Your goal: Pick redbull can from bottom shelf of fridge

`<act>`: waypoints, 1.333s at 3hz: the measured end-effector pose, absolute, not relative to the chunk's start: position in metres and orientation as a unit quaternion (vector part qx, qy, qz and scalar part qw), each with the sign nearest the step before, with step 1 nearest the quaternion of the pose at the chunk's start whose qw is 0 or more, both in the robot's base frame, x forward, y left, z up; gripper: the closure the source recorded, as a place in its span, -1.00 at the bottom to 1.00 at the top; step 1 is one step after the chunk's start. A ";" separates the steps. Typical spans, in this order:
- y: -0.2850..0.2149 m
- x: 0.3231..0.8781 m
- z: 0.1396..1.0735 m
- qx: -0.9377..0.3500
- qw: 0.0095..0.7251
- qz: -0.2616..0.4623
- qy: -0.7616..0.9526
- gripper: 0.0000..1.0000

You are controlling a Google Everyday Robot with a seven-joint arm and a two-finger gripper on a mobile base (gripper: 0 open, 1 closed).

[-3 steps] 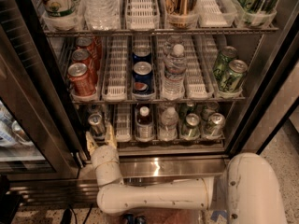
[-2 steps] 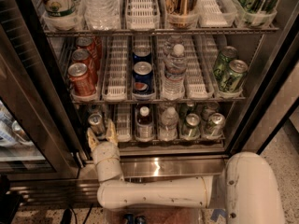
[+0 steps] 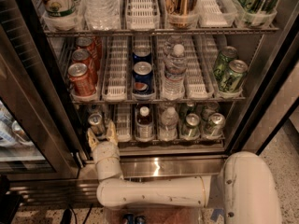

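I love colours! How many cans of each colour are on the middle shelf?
Red cans: 3
Blue cans: 2
Green cans: 2
Total: 7
The gripper is at the bottom shelf, by the silver can.

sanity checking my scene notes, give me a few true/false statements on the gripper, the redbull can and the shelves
1. The gripper is at the left end of the bottom shelf. True.
2. Its jaws are shut on the redbull can. False: the jaws are open just in front of the can, which stands on the shelf.
3. The red cans are in the left lane of the middle shelf. True.
4. The blue cans are on the bottom shelf. False: they are on the middle shelf.
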State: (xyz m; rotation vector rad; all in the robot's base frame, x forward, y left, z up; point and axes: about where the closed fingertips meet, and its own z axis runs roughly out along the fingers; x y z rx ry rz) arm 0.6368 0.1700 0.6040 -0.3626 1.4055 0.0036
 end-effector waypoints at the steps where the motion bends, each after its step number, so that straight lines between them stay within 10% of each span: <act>1: 0.172 0.640 0.600 -0.167 0.744 0.003 0.647 -0.28; 4: 0.173 0.639 0.599 -0.167 0.741 0.015 0.650 1.00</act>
